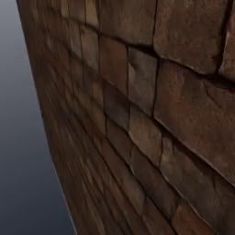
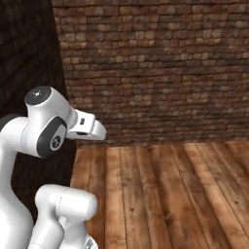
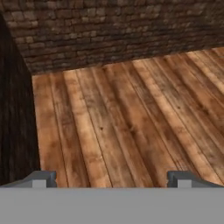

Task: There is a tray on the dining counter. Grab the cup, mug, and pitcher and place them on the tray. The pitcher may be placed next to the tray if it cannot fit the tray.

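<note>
Jaws wide apart, holding nothing, over wooden floor [image 3: 122,118] near brick wall [image 3: 113,30].

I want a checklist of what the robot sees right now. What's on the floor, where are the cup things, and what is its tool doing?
Surface: bare wooden plank floor; it carries nothing that I can see.
Job's things: nothing seen.
Clutter: nothing seen.
Grippers: the tool is open, its two fingertips set wide apart over the floor, holding nothing.
Cables: nothing seen.
Surroundings: a brown brick wall stands at the far end of the floor, very close in the left base view, and a darker wall meets it at a corner. The white arm is folded up near the base.
</note>
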